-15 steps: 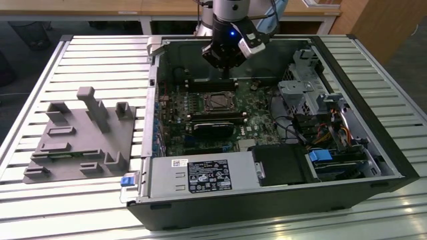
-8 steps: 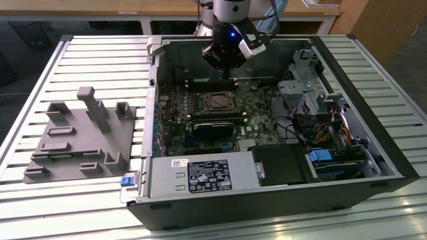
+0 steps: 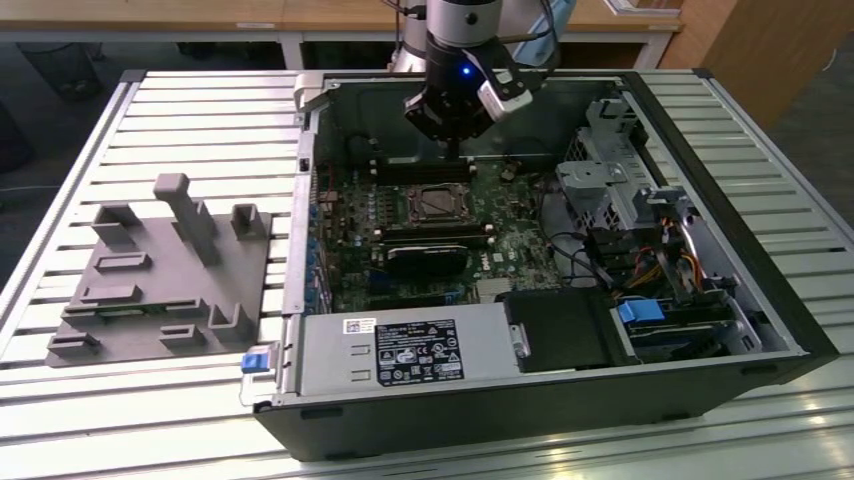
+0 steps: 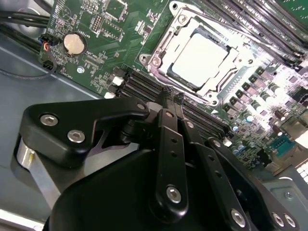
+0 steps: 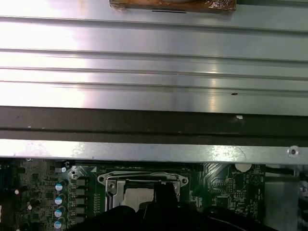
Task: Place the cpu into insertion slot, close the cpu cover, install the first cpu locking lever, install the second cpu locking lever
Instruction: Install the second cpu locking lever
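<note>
The cpu (image 4: pixel 199 58), a flat silvery square, lies in the insertion slot (image 3: pixel 434 203) on the green board inside the open computer case. The cpu cover (image 4: pixel 237 57), a silvery frame with a square window, lies flat down around the chip. My gripper (image 4: pixel 171 95) hangs above the board just off one edge of the socket, over the black memory slots. Its two black fingers are pressed together with nothing between them. In the exterior view the gripper (image 3: pixel 454 152) is a little behind the socket. In the first wrist view the socket (image 5: pixel 142 186) sits beyond a dark finger (image 5: pixel 163 195).
Black memory slots (image 4: pixel 144 89) run beside the socket, and a coin battery (image 4: pixel 74 43) sits further off. A black rounded heatsink (image 3: pixel 424 262), a power supply (image 3: pixel 400 350) and a drive cage (image 3: pixel 601 180) crowd the case. A grey fixture tray (image 3: pixel 160 270) lies on the slatted table.
</note>
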Controlling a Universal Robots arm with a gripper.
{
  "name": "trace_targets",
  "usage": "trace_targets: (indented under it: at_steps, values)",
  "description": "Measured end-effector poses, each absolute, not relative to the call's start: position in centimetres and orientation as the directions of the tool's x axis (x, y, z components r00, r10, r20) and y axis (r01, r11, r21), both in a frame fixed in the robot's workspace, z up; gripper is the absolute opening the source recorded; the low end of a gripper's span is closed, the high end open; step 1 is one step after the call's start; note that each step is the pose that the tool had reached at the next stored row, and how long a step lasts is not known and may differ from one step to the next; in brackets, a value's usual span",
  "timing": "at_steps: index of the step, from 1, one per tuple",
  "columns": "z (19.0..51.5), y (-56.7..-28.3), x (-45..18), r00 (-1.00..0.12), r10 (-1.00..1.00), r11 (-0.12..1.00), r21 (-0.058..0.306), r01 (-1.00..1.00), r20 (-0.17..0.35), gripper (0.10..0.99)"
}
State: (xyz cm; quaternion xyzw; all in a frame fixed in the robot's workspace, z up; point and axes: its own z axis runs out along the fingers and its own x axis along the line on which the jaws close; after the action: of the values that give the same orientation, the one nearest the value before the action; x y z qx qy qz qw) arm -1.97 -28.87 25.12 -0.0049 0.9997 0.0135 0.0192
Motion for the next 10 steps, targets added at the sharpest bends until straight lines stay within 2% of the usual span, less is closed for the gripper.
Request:
trace_targets:
  at_steps: [10]
  values:
    - [25.1,-30.2,-1.9,-0.999,-0.009,1.0,0.027,-0.01,-0.038,0.106]
